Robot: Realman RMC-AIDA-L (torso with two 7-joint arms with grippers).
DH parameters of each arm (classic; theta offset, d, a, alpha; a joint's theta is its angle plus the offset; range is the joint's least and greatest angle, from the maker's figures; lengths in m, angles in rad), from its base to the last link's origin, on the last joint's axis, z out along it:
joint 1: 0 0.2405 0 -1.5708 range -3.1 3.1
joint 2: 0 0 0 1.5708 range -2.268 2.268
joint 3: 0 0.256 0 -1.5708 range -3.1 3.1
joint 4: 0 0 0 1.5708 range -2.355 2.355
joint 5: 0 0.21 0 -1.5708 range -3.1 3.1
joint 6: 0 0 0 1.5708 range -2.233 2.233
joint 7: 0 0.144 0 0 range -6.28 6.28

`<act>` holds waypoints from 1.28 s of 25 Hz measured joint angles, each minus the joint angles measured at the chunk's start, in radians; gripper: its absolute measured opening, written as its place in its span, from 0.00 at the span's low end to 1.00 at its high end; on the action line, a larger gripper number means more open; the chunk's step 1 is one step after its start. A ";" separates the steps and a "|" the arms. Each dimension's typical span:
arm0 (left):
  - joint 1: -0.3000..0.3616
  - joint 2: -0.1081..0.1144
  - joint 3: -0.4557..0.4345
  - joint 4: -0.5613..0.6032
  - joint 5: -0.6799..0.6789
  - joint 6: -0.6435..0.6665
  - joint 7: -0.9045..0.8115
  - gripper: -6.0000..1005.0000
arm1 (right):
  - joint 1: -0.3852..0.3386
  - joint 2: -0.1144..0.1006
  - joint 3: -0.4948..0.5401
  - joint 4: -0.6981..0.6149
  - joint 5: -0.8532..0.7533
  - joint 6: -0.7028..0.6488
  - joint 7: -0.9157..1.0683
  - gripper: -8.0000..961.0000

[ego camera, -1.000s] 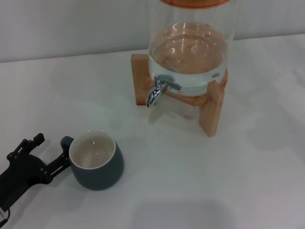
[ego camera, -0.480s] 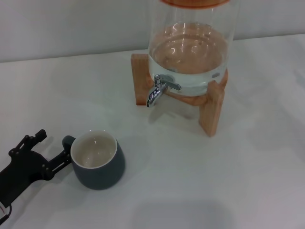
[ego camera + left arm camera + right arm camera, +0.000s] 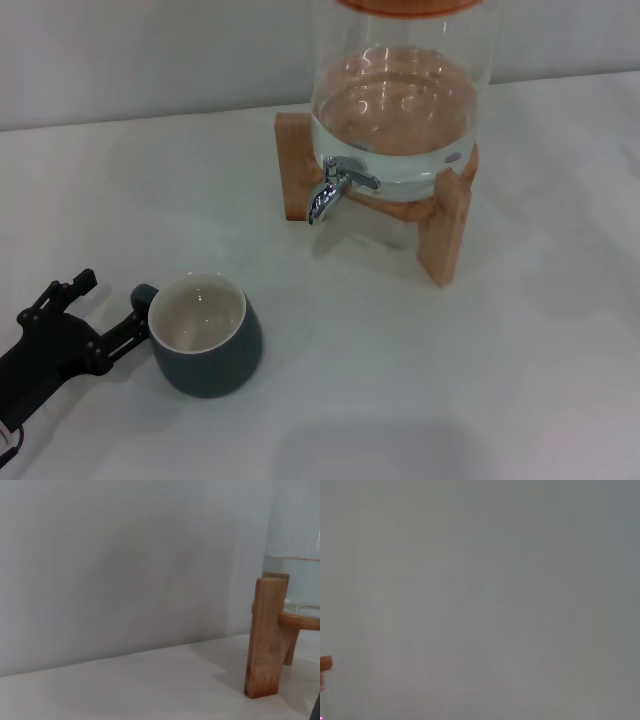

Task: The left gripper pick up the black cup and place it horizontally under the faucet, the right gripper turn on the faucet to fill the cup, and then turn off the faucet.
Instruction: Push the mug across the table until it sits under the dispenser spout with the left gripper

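Note:
The black cup [image 3: 208, 352] stands upright on the white table at the front left, its cream inside showing and its small handle [image 3: 141, 296] pointing left. My left gripper [image 3: 112, 303] is open just left of the cup, low over the table. One finger [image 3: 124, 338] lies against the cup's side under the handle, the other [image 3: 66, 291] is farther left. The chrome faucet [image 3: 330, 190] sticks out from the glass dispenser [image 3: 400, 100], well away to the back right of the cup. The right gripper is out of view.
The dispenser holds water and rests on a wooden stand [image 3: 443, 235]. One stand leg [image 3: 264, 640] shows in the left wrist view. A plain wall runs behind the table [image 3: 450, 380]. The right wrist view shows a blank surface with a bit of brown wood at the left edge.
My left gripper has crept slightly right toward the cup's handle, and the cup has shifted a touch to the right. Nothing else has moved.

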 joint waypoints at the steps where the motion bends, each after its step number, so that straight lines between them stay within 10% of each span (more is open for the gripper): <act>1: 0.000 0.000 0.000 0.000 0.000 0.001 0.000 0.88 | 0.000 0.000 0.000 0.000 0.000 0.000 0.000 0.84; 32: -0.012 0.002 0.000 0.010 0.046 0.004 0.020 0.78 | -0.001 0.001 0.000 0.000 0.017 0.006 -0.002 0.84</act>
